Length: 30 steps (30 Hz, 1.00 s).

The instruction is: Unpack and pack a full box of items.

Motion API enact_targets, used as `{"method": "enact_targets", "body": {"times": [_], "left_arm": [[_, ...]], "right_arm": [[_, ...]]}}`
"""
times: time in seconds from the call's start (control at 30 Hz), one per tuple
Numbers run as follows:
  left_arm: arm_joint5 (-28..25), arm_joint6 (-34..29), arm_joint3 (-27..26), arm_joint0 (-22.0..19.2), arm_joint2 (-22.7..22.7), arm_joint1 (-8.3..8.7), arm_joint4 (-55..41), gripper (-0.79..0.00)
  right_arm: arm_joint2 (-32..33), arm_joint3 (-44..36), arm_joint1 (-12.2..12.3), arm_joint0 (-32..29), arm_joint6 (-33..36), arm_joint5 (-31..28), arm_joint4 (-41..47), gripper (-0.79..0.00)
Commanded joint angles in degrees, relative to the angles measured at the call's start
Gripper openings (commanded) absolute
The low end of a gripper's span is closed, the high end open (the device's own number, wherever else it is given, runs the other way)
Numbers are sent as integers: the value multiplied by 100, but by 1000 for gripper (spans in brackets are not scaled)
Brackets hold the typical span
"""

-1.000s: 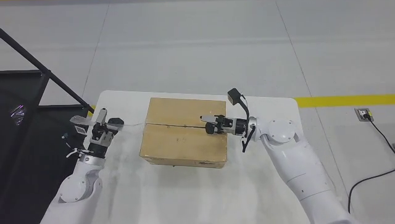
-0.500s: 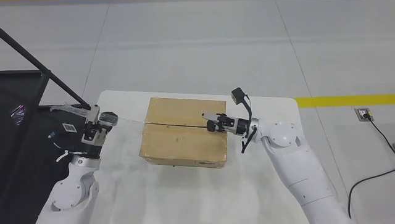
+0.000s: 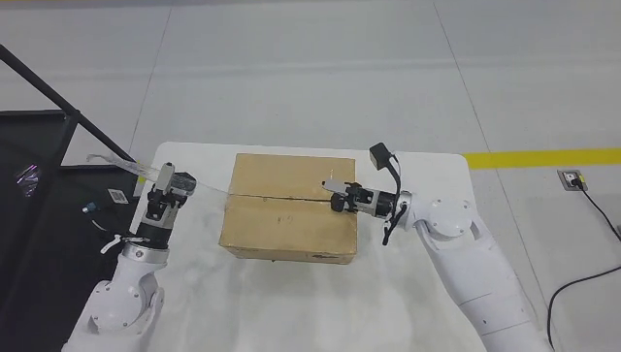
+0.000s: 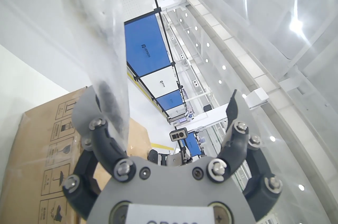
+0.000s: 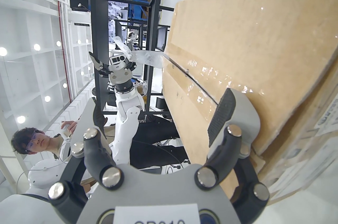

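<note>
Sitting mid-table on the white rectangular tabletop [image 3: 417, 284]: closed brown cardboard box [image 3: 289, 221], flaps down, dark seam running side to side across its top. Left gripper [image 4: 161, 98] is off the box's left side, near the table edge and tilted upward. Its fingers are spread wide and clamp nothing. Long strip of clear packing tape [image 4: 105, 50] clings to the pad of one finger [image 4: 84, 103]. One run stretches from that finger to the box's left edge at the seam, and the loose end trails out past the table's left edge. Right gripper [image 5: 161, 108] is at the right end of the seam, fingers well apart, nothing between them. One ribbed finger pad [image 5: 221, 116] sits at the box top just beside the seam, though contact cannot be told for certain. The other finger stands clear of the cardboard. Printed handling symbols mark the box wall facing the left gripper.
</note>
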Motion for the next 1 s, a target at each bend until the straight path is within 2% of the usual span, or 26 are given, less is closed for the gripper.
{"method": "enact_targets", "body": {"times": [0.0, 0.57, 0.97], "left_arm": [[59, 45, -32, -32, 75, -18, 123, 0], [686, 672, -271, -252, 751, -165, 1816, 0], [1007, 512, 16, -648, 1356, -291, 2447, 0]], "right_arm": [[-67, 100, -13, 44, -99, 60, -34, 0], [-223, 344, -19, 88, -135, -175, 121, 0], [-248, 325, 10, 53, -133, -185, 157, 0]]}}
